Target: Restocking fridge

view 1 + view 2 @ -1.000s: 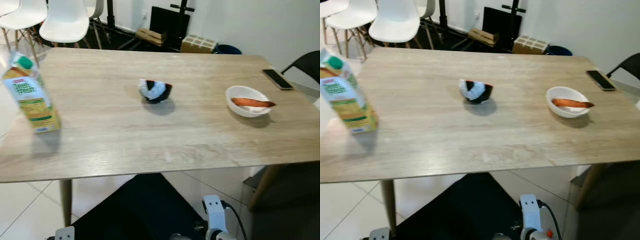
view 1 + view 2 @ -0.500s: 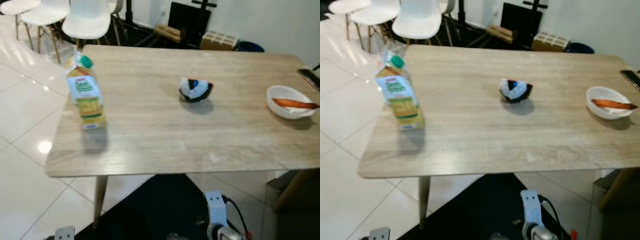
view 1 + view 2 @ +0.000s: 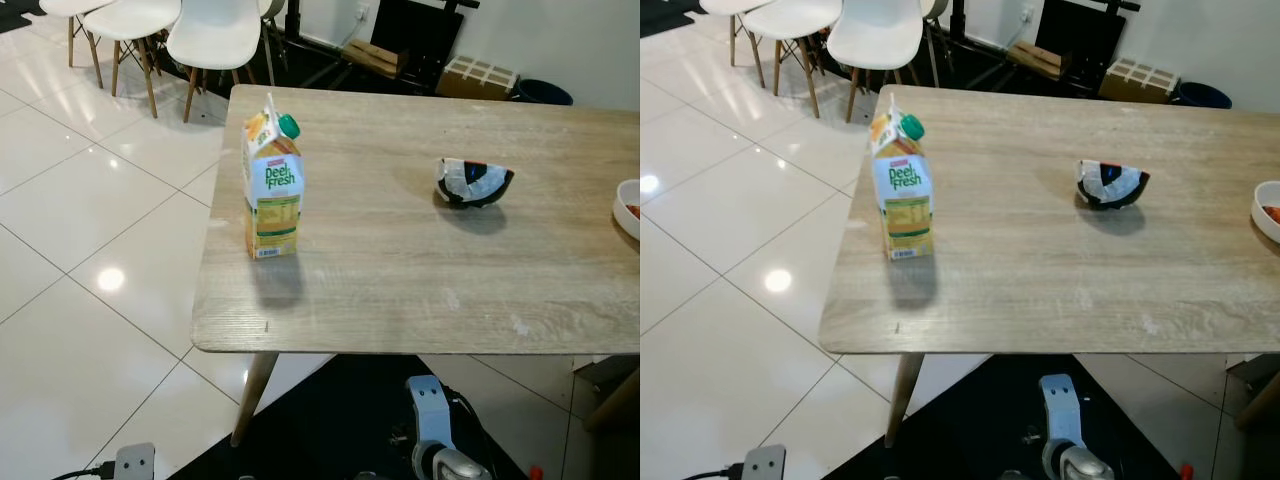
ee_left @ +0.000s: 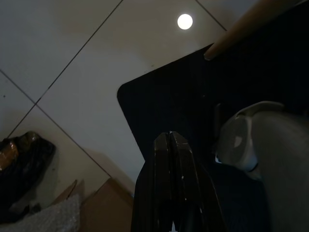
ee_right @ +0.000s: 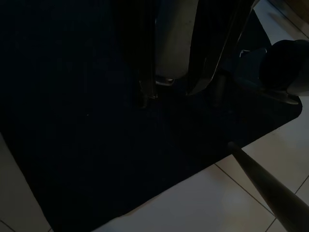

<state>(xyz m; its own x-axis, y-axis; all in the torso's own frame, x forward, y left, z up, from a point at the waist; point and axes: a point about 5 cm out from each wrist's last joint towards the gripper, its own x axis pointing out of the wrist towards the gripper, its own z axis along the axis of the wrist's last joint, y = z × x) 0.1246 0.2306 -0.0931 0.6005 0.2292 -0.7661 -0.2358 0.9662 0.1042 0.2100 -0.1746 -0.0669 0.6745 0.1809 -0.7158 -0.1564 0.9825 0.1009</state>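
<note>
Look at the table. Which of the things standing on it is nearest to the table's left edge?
The juice carton, with its green cap. It stands upright close to the left edge of the table, while the dark wrapped rice ball and the white bowl sit further right.

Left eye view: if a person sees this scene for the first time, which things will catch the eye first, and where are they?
First comes the yellow and white juice carton with a green cap, standing upright near the left edge of the light wooden table. Next is the small black and white wrapped rice ball toward the middle of the table, apart from the carton. Beyond the table's far left corner stand white plastic chairs on the glossy white tiled floor.
</note>
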